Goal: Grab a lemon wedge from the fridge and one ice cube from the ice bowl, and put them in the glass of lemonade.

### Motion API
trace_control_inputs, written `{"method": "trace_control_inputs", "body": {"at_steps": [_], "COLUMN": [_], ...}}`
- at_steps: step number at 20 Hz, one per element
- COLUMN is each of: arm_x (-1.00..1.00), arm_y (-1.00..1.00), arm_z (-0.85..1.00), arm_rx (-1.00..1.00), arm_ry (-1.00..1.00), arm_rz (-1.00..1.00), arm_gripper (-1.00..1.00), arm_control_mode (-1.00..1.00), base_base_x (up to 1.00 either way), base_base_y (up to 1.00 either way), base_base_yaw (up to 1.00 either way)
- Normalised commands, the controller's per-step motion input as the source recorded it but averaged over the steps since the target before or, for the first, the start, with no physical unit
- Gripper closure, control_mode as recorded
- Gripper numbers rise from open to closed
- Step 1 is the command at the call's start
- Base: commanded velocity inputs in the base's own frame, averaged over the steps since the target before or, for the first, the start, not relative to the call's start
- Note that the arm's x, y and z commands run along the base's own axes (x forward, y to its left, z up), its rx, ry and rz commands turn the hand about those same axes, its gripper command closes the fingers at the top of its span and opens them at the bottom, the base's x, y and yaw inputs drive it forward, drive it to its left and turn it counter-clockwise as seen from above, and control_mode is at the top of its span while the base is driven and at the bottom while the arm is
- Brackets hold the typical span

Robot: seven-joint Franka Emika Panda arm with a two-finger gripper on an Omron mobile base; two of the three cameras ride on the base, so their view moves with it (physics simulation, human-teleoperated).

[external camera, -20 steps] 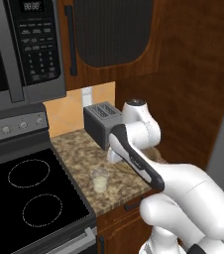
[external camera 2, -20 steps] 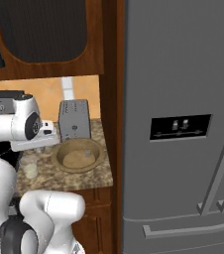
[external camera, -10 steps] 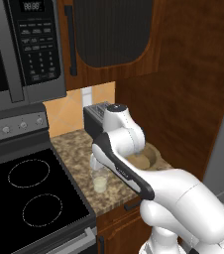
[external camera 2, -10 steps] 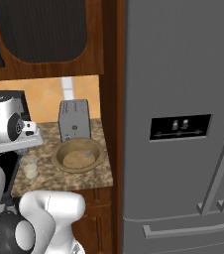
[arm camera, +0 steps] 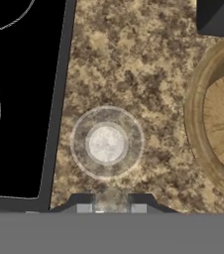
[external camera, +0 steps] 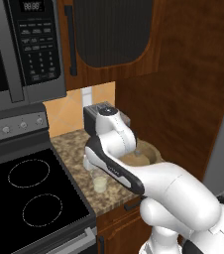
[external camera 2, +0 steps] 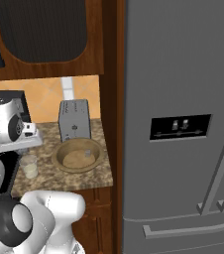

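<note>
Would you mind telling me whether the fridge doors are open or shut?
Shut: the fridge shows both doors flush, the dispenser panel facing forward, no interior showing.

The glass of lemonade (external camera: 99,184) stands on the counter (external camera: 79,149) beside the stovetop (external camera: 29,198).

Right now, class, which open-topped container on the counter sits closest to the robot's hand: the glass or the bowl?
The glass of lemonade. In the hand view it sits just ahead of the hand, beside the stovetop, while the ice bowl lies off to one side, near the toaster.
</note>
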Motion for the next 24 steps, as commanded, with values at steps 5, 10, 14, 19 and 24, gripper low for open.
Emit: {"method": "trace_control_inputs", "body": {"at_steps": [5,10,14,19,24], "arm_x": [0.01,0.21,0.19,0.17,0.00], "arm_y": [0.14,-0.02,-0.01,0.02,0.08], "arm_z": [-0.03,0.01,-0.04,0.00,0.00], "arm_rx": [0.00,0.00,0.01,0.00,0.00], "arm_ry": [0.00,0.01,0.04,0.11,0.03], "arm_rz": [0.02,0.00,0.00,0.00,0.00], "arm_gripper": [1.00,1.00,1.00,1.00,1.00], "arm_control_mode": [-1.00,-1.00,-1.00,-1.00,-1.00], "base_base_x": [0.00,0.00,0.00,0.00,0.00], "base_base_y": [0.00,0.00,0.00,0.00,0.00], "base_base_yaw": [0.00,0.00,0.00,0.00,0.00]}}
